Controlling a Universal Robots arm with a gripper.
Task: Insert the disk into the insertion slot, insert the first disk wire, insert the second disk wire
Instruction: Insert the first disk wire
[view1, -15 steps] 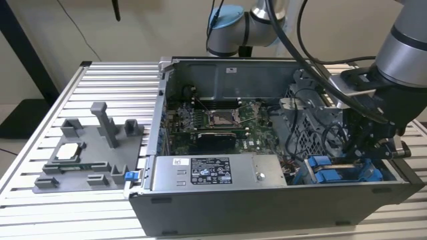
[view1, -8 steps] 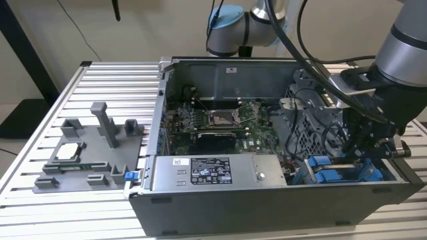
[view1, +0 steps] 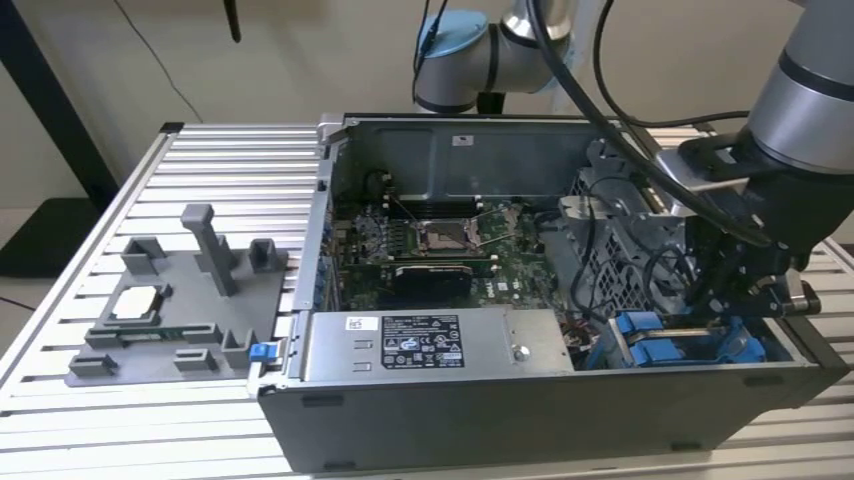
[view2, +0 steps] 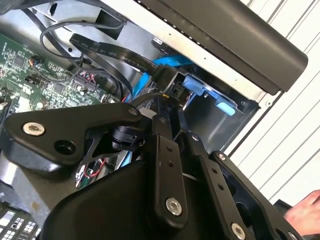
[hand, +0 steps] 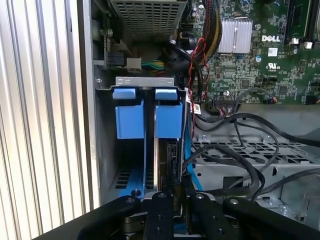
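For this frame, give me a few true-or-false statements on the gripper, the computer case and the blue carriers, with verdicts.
1. The gripper hangs over the grey fixture tray. False: it is down inside the computer case at the blue carriers, at the exterior view's right, and the tray lies apart at the exterior view's left.
2. The computer case is open, with the motherboard exposed. True.
3. In the first wrist view, two blue carriers sit side by side in the insertion slot. True.
4. The labelled power-supply box lies outside the computer case. False: it sits inside, along the near wall in the exterior view.
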